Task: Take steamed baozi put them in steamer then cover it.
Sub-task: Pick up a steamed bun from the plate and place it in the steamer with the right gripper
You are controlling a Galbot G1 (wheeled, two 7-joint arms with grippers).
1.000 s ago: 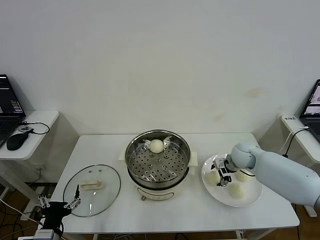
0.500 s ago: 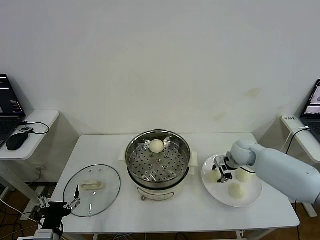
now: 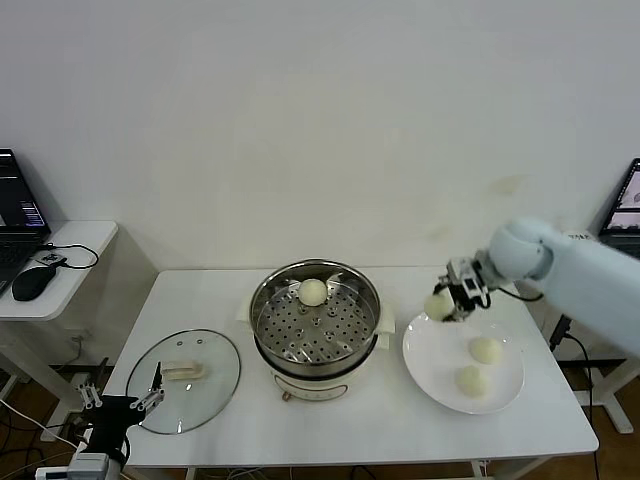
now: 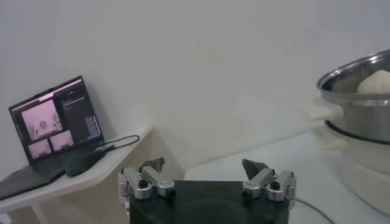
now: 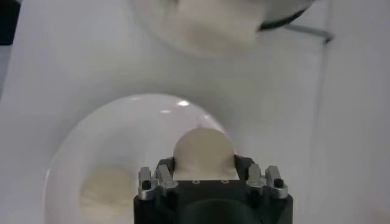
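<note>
My right gripper [image 3: 447,301] is shut on a cream-white baozi [image 3: 438,305] and holds it in the air above the left rim of the white plate [image 3: 430,360], right of the steamer [image 3: 315,315]. The wrist view shows that baozi [image 5: 203,148] between the fingers. One baozi [image 3: 313,292] lies on the perforated tray at the steamer's back. Two baozi [image 3: 486,350] [image 3: 471,380] lie on the plate. The glass cover [image 3: 185,378] with its cream handle lies flat on the table at the left. My left gripper [image 3: 120,400] is open, parked in the air by the table's front left corner.
A side table at the left holds a laptop [image 3: 18,205] and a mouse [image 3: 33,282]. Another laptop [image 3: 626,210] stands at the right edge. The steamer's rim [image 4: 359,85] shows in the left wrist view.
My right gripper has closed on a baozi on the plate and lifted it up and back, off the plate. The left arm has stayed put.
</note>
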